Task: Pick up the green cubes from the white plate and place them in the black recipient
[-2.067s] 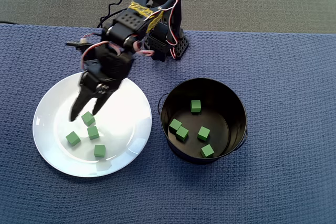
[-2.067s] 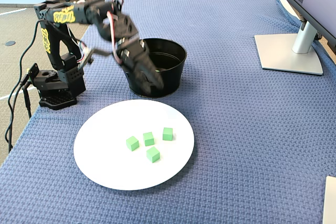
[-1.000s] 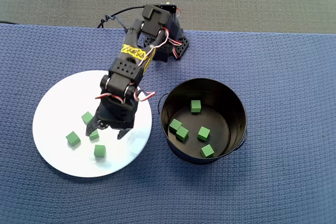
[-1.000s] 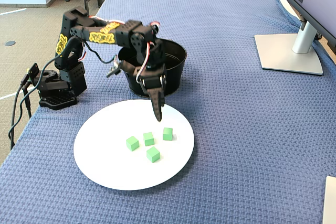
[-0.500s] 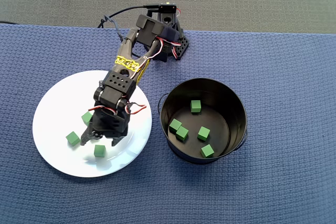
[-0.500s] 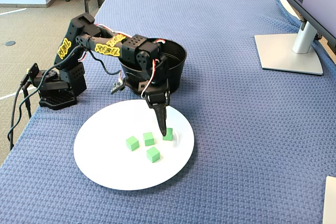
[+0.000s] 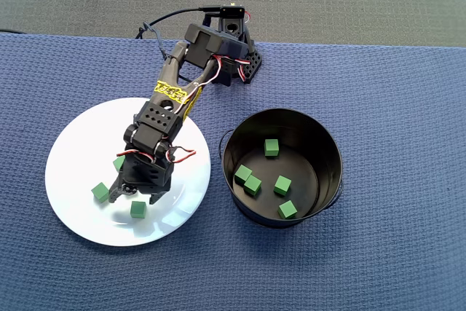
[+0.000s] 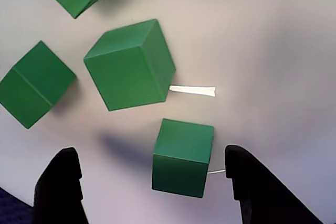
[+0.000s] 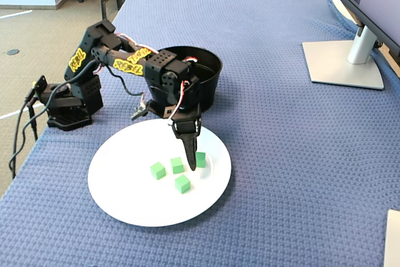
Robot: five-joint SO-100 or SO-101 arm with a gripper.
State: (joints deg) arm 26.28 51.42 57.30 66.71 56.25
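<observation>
while the arm reaches down over the plate (image 7: pixel 69 154), four green cubes lie on its glossy white face: in the overhead view one sits far left (image 7: pixel 100 192), one low by the wrist (image 7: pixel 137 209), one peeks out beside the arm (image 7: pixel 118 162), and the fourth is hidden under it. the wrist view shows the low cube (image 8: pixel 182 157) standing between the two dark tips of the claw (image 8: pixel 152 182), which is spread wide with clear white plate on either side, so nothing is gripped yet. a larger-looking cube (image 8: pixel 130 64) sits just above it there, close enough to matter. to the right of the plate on the blue-covered desk (image 7: pixel 393 92) stands the black pot (image 7: pixel 331 147), already holding five cubes (image 7: pixel 271 148).

the risk from here, i judge, is the squeeze: the target sits skewed and nearer one tip, so a closing finger may push it across the slick plate before the other meets it, twisting it out or knocking the neighbour. coming down too far could also press on the plate and slide it.
</observation>
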